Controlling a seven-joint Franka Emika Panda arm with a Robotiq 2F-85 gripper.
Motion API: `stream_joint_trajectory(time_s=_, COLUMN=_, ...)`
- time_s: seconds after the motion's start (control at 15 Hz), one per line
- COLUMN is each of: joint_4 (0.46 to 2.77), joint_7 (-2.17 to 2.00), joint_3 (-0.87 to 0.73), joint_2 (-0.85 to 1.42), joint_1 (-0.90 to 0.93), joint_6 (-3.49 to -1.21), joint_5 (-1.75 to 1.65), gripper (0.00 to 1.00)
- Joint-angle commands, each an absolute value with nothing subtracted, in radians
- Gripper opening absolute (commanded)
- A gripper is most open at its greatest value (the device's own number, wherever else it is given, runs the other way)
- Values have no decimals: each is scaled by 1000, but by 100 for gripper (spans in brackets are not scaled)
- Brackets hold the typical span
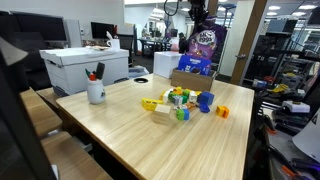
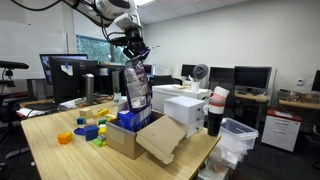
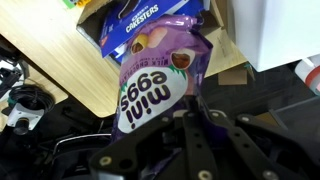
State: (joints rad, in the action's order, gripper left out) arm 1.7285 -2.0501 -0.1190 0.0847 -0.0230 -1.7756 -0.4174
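My gripper (image 3: 195,105) is shut on the top edge of a purple mini eggs bag (image 3: 160,85), which hangs from it in the air. In both exterior views the bag (image 1: 204,41) (image 2: 136,85) dangles above an open cardboard box (image 1: 186,78) (image 2: 135,135) at the table's edge. Inside the box lies a blue snack box (image 3: 135,22) (image 1: 194,65). The gripper (image 2: 131,45) (image 1: 198,15) holds the bag with its bottom right at the box's top.
Coloured toy blocks (image 1: 180,100) (image 2: 88,130) are scattered on the wooden table (image 1: 150,135). A white mug with pens (image 1: 96,90) stands near one edge. A white box (image 1: 85,65) (image 2: 180,108) sits beside the table, and a clear bin (image 2: 237,135) on the floor.
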Motion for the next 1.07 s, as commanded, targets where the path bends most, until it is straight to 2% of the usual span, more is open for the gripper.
stream_joint_trajectory(time_s=0.0, joint_4=1744, joint_7=-2079, joint_3=-123, joint_2=51, joint_1=-45, joint_6=-1775, joint_5=-427, gripper=2)
stream_joint_trajectory(time_s=1.0, joint_4=1758, joint_7=-2072, joint_3=-155, joint_2=39, joint_1=-93, joint_6=-1790, joint_5=-415, gripper=2)
